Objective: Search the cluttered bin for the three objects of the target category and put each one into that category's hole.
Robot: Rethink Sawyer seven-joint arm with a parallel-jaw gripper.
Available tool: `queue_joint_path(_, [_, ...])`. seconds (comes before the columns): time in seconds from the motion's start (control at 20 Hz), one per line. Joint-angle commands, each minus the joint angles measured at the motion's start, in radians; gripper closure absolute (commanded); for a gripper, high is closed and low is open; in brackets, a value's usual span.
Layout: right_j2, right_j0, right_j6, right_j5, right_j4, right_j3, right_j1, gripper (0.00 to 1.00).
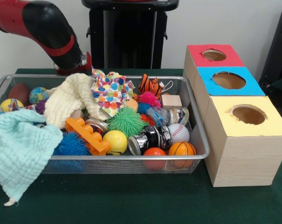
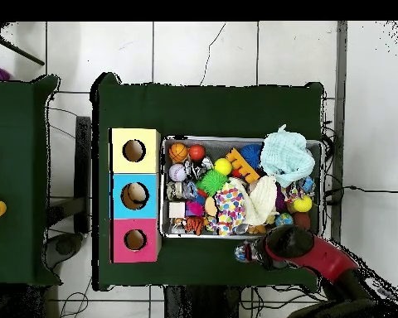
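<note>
Gripper [image 2: 245, 252] sits low behind the cluttered bin's [image 1: 199, 135] far rim, mostly hidden by the arm [image 1: 47, 25]; open or closed cannot be told. Bin rests on green table [image 1: 131, 200], just beside three boxes: red [image 1: 213, 56], blue [image 1: 229, 80], yellow [image 1: 248, 135].

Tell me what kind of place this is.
Likely a robotics lab: a red and black robot arm over a green-covered table, with three colour-topped wooden boxes beside a silver wire-mesh basket of toys.

You cannot see the gripper: the red and black arm [image 1: 47, 28] ends behind the silver wire mesh basket's [image 1: 131, 158] far rim.
</note>
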Motion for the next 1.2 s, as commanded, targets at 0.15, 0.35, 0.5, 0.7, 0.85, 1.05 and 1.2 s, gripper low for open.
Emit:
queue_joint_path(0.15, [0.110,-0.004,0.010,-0.159,-0.071,-0.068,0.150,1.00])
queue_joint_path(0.35, [0.111,-0.007,0.021,-0.173,-0.071,-0.044,0.121,1.00])
queue_joint_path(0.5, [0.112,-0.009,0.026,-0.176,-0.068,-0.036,0.115,1.00])
queue_joint_path(0.7, [0.121,-0.011,0.025,-0.180,-0.069,-0.015,0.076,1.00])
queue_joint_path(0.85, [0.125,0.009,0.025,-0.147,-0.071,0.004,0.006,1.00])
queue_joint_path(1.05, [0.133,0.032,0.024,-0.108,-0.075,0.029,-0.081,1.00])
queue_joint_path(1.2, [0.134,0.049,0.027,-0.079,-0.074,0.053,-0.152,1.00])
